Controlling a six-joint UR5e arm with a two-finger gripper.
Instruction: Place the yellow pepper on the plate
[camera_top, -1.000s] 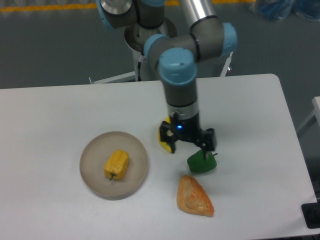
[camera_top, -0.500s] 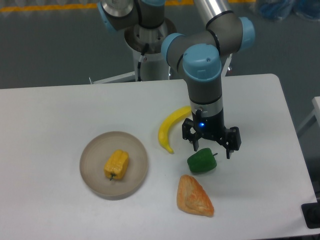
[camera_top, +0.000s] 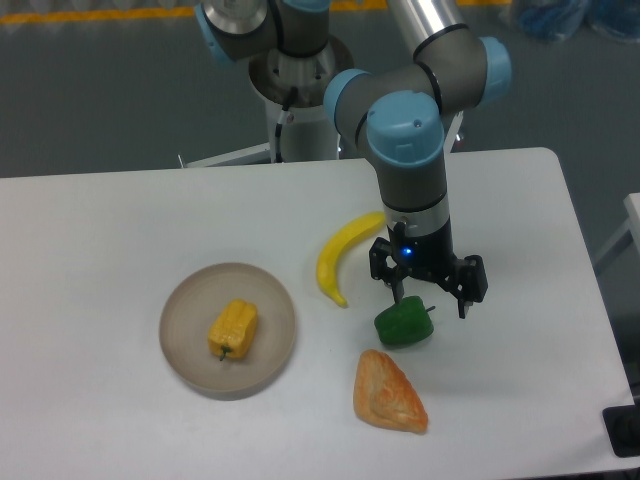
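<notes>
The yellow pepper (camera_top: 232, 330) lies in the middle of the round grey-beige plate (camera_top: 195, 362) at the left of the table. My gripper (camera_top: 430, 297) hangs over the right half of the table, well away from the plate, with its two fingers spread wide and nothing between them. It stands just above and slightly right of a green pepper (camera_top: 403, 325).
A yellow banana (camera_top: 340, 255) lies between the plate and the gripper. An orange pastry-like piece (camera_top: 388, 393) rests near the front edge below the green pepper. The arm's base stands beyond the table's far edge.
The gripper has travelled right, from in front of the banana to above the green pepper, uncovering the banana. Over the last half second it only dropped slightly.
</notes>
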